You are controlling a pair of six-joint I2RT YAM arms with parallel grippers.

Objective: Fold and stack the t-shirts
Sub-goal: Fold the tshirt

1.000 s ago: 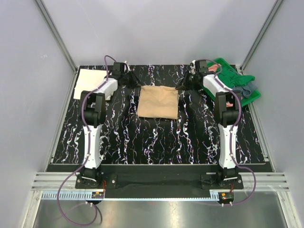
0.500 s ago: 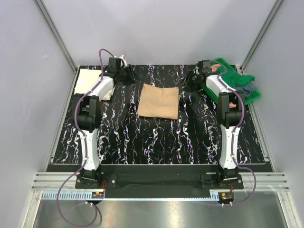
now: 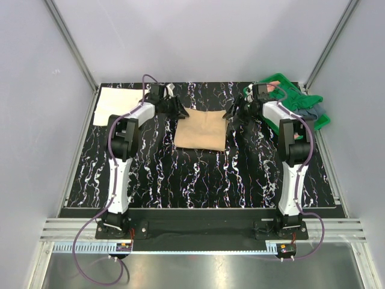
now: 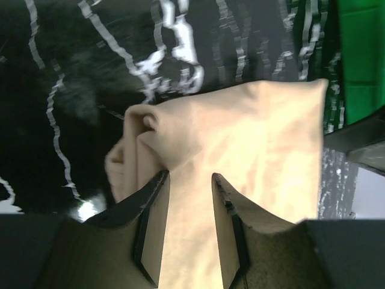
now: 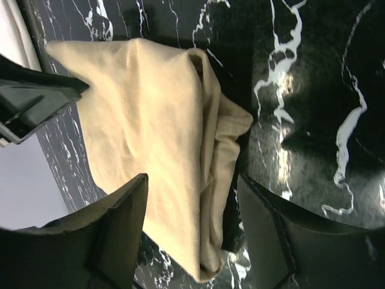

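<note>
Tan t-shirt [image 3: 201, 129] — folded square; edges layered, soft

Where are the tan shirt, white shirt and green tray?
Folded tan cloth t-shirt [image 3: 201, 130], top view, middle.
Cream-white cloth t-shirt [image 3: 114, 103], top view, middle.
Green plastic tray [image 3: 320, 123], top view, right rim.
</note>
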